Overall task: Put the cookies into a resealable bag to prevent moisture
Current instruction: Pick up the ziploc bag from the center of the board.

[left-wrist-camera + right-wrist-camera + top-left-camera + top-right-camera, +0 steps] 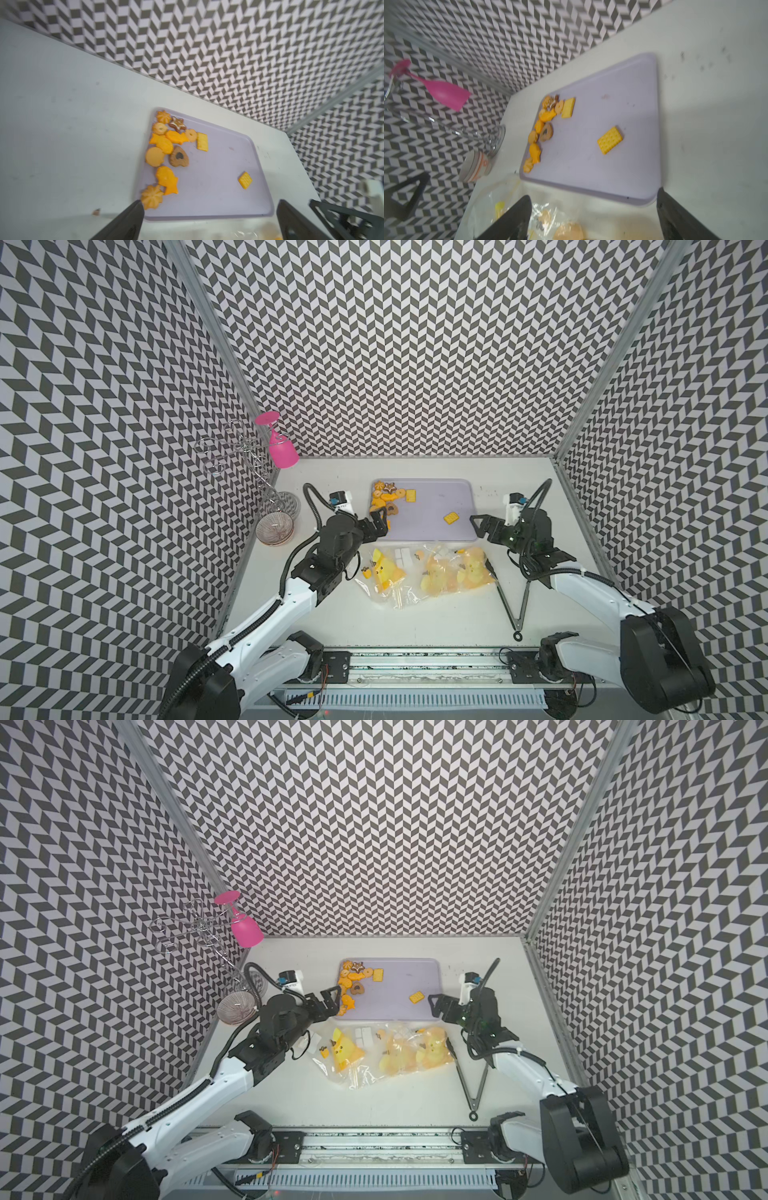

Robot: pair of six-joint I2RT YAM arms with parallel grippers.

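Note:
The cookies (386, 499) lie bunched along the left side of a lavender tray (436, 497), orange-yellow with two brown ones. A lone yellow cracker (451, 517) lies toward the tray's right, also in the right wrist view (609, 140). Two clear resealable bags with yellow prints, one (386, 572) beside the other (455, 568), lie flat in front of the tray. My left gripper (380, 524) hovers open and empty at the tray's front left corner, by a flower cookie (151, 196). My right gripper (477, 526) stands open and empty at the tray's front right corner.
A pink goblet (278, 443) hangs upside down on a wire rack (241, 448) at the back left. Below it stands a striped bowl (275, 529). Black tongs (513, 597) lie right of the bags. Patterned walls close in three sides.

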